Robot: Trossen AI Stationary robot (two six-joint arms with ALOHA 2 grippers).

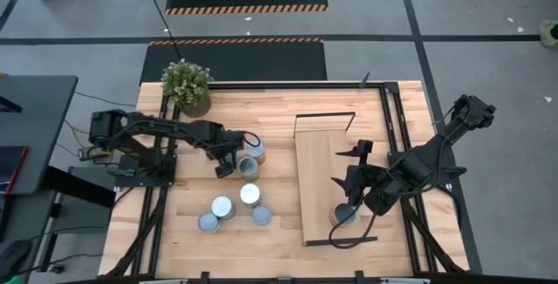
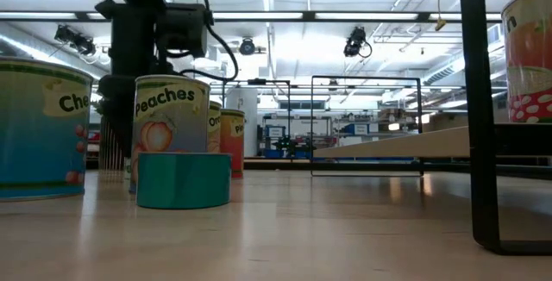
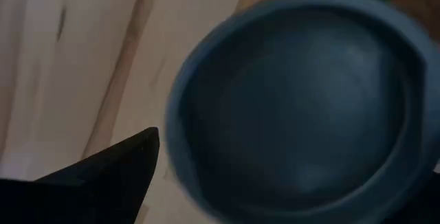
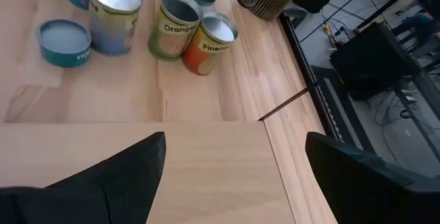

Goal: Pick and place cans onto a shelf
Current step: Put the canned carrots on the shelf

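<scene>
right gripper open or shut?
Open. In its wrist view the right gripper shows its two dark fingers wide apart over the shelf, nothing between them.

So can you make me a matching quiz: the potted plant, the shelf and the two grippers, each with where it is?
1 potted plant
2 shelf
3 left gripper
4 right gripper

A over the shelf, near a can standing on it
B table's back-left corner
C table's right half
D beside the cans left of the shelf

Pairs: 1-B, 2-C, 3-D, 4-A
</scene>
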